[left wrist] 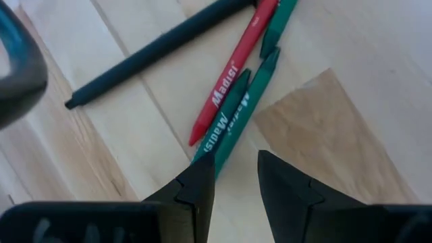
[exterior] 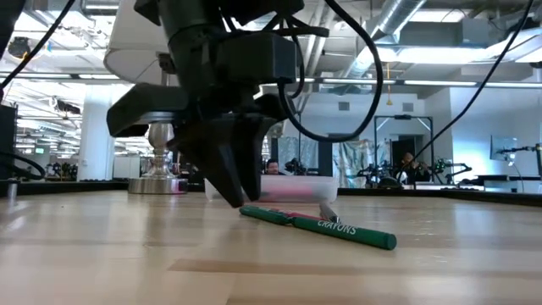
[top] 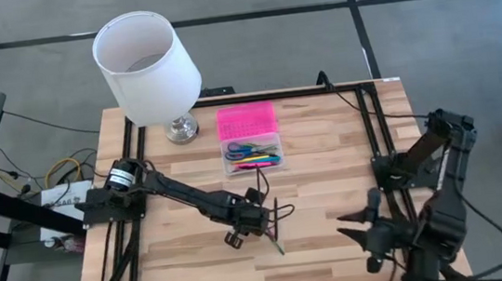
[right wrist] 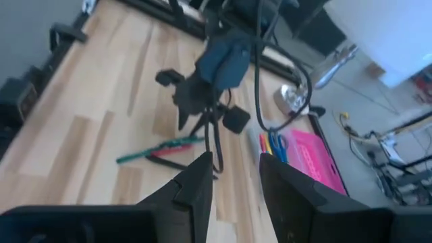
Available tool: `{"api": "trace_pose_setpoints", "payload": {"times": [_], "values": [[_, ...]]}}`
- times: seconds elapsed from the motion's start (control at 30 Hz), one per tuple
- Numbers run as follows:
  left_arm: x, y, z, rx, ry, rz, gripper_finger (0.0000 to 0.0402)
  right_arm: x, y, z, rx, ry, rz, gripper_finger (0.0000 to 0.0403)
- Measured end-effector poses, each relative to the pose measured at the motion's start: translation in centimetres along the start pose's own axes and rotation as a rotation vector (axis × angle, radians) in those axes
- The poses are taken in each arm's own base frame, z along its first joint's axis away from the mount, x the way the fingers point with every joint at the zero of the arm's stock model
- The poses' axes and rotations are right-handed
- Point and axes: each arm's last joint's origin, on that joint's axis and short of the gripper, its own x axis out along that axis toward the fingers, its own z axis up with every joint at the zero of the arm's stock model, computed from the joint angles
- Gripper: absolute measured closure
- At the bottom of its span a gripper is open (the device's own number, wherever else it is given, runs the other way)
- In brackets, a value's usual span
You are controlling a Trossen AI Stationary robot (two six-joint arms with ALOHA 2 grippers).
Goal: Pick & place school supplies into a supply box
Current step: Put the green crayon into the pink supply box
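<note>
Several pens lie in a bunch on the table [top: 277,242]: three green pens [left wrist: 233,125], a red pen [left wrist: 229,84] and a black pen [left wrist: 155,47]. My left gripper [left wrist: 236,169] is open, pointing down just above the table at the green pens' far ends. The supply box [top: 252,154] stands farther back with its pink lid [top: 246,120] open. It holds coloured pens and blue-handled scissors. My right gripper [top: 344,225] is open and empty at the table's right near side. My left gripper comes from above, pointing down, with its fingers open. One fingertip [left wrist: 202,169] stands right at the end of the green pens [left wrist: 214,156], which lie flat on the table. I cannot tell whether it touches them.
A white lampshade [top: 145,63] on a metal base [top: 181,127] stands at the far left, beside the box. Black frame rails [top: 376,127] run along the table's left and right sides. Bare wood [top: 321,180] lies between the pens and my right arm.
</note>
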Motion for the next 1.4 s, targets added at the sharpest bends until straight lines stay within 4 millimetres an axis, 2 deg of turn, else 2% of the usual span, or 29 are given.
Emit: {"api": "trace_pose_setpoints", "payload": {"times": [0.17, 0.5, 0.67, 0.93, 1.2, 1.4], "values": [[0.0, 0.3, 0.0, 0.025, -0.011, 0.004, 0.0294, -0.9, 0.4, -0.2, 0.019, -0.049, -0.007, 0.0285], [0.1, 0.8, -0.2, 0.045, -0.031, -0.049, 0.0294, -0.3, 0.1, 0.1, 0.045, -0.049, -0.029, 0.0285], [1.4, 0.6, -0.3, 0.072, -0.01, -0.073, 0.0294, -0.3, 0.1, 0.1, 0.048, -0.05, -0.028, 0.0285], [1.7, 0.7, -0.4, 0.063, 0.004, -0.069, 0.0294, -0.3, 0.2, 0.1, 0.05, -0.051, -0.027, 0.0285], [1.8, 0.5, -0.8, -0.081, 0.049, -0.078, 0.0294, -0.3, 0.1, 0.2, 0.076, -0.052, -0.029, 0.0285], [1.8, 0.1, -1.0, -0.185, 0.088, -0.087, 0.0295, 0.9, 0.0, -0.1, 0.103, -0.032, -0.061, 0.0285]]}}
